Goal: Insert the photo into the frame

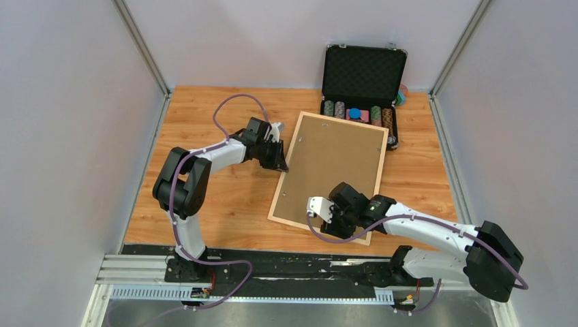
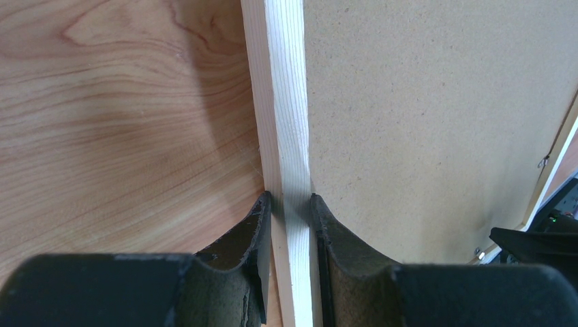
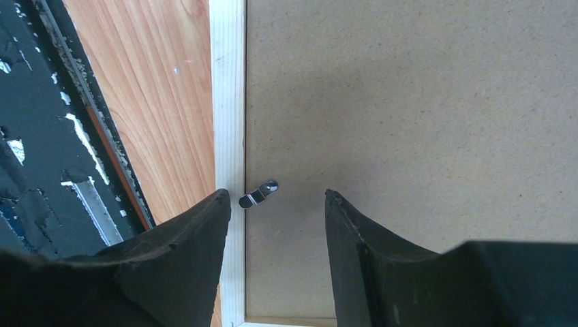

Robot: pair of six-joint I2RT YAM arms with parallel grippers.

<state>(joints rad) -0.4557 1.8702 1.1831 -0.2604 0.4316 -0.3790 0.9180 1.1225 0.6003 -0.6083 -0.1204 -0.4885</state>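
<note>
**Right jaws over a retaining tab, left clamped on the frame rail**

Right gripper (image 3: 276, 195) sits nearest the lens. It is open and empty, and its fingertips straddle a small metal tab (image 3: 259, 194) at the near short end of the frame (image 2: 279, 102). Left gripper (image 2: 290, 197) is closed on the frame's left long rail, with one finger outside on the table (image 1: 225, 197) and one inside on the backing board (image 1: 334, 160).

Frame is in the middle of the table, flat, back side up, with the brown board seated in it. Photo is not visible in any view. I cannot tell whether it is under the board or elsewhere.

Step in hand, as I judge it, is working the tab. Its free end lies over the board, so it looks turned in.

How to do it well:
- Lower one right fingertip just beside the tab's free end.
- Push sideways so the tab swivels flat.
- Don't press hard on the board.
- Let the left clamp brace the rail so the frame cannot slide or spin.
- Don't pinch the tab from above, since it is thin and likely to slip.

Orientation: the long axis runs from the near edge towards the far side, leaning a little to the right as it goes away. Far short end is just beside the open black chip case (image 1: 364, 71). Near short end is under the right wrist. Glass side is presumably down.
</note>
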